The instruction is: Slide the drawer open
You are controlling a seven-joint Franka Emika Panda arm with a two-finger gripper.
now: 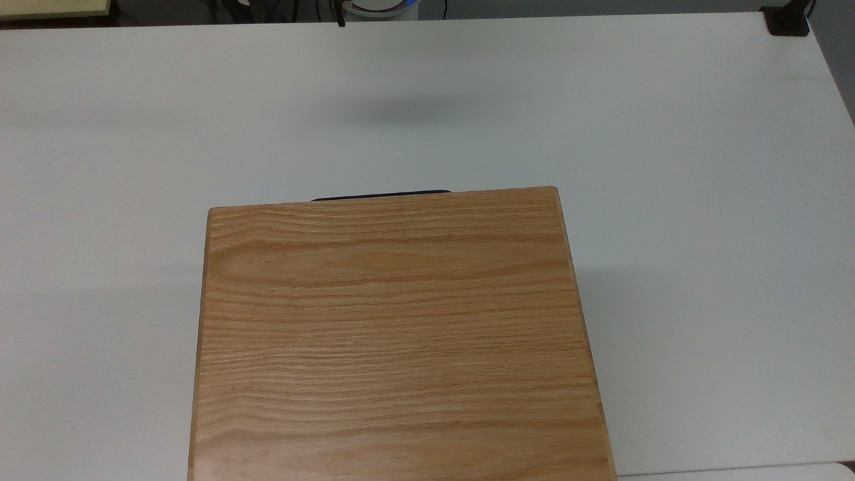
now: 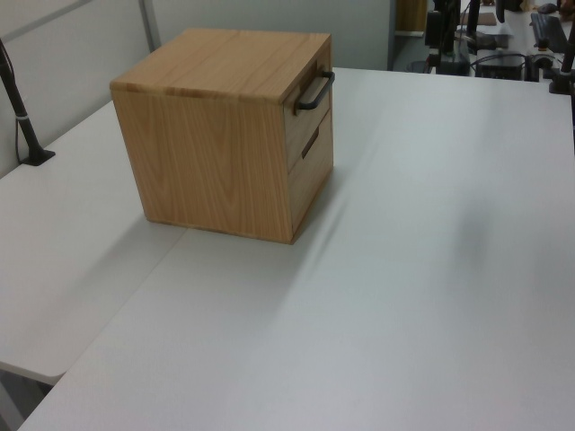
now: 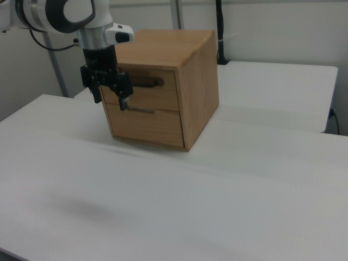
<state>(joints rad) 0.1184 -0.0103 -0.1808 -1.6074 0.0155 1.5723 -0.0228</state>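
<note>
Drawer (image 3: pixel 147 89) sitting shut, front flush in the upper part of the cabinet (image 2: pixel 220 135), a second drawer front (image 3: pixel 148 124) lying below it. Black handle (image 2: pixel 314 92) standing proud of the front; in the top view it is peeking past the cabinet's far edge. Cabinet resting on the white table (image 1: pixel 668 200), well in from the edges. Claw (image 3: pixel 111 95) hanging in front of the cabinet face, toward the right view's left end of the handle, fingers pointing down and spread wide, gripping nothing. Judgement: reach phase, pull not begun. For a clean pull, centring the fingers on the bar, closing firmly, then drawing straight out, since a skewed pull is likely dragging the cabinet.
</note>
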